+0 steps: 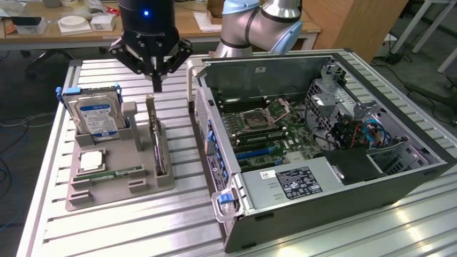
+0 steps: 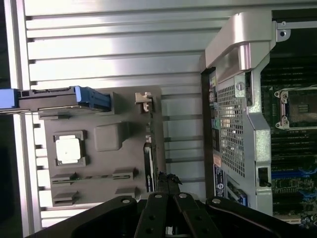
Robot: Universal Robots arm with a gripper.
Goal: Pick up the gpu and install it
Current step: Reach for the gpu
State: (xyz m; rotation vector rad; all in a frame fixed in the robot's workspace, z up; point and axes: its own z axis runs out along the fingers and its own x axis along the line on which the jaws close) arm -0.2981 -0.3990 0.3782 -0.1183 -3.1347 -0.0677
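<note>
End effector [image 1: 157,81] hovered pinched closed, empty, above gpu [image 1: 152,128] (edge-up in gray fixture [image 1: 107,195], likely for top grasp).

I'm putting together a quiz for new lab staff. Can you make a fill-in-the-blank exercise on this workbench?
The gripper hangs over the graphics card with its fingers ____.
The graphics card stands on its ____ in the grey holder.
The label on the hard drive is white and ____.
The computer case is ____, not closed.
Missing words: shut; edge; blue; open.
</note>
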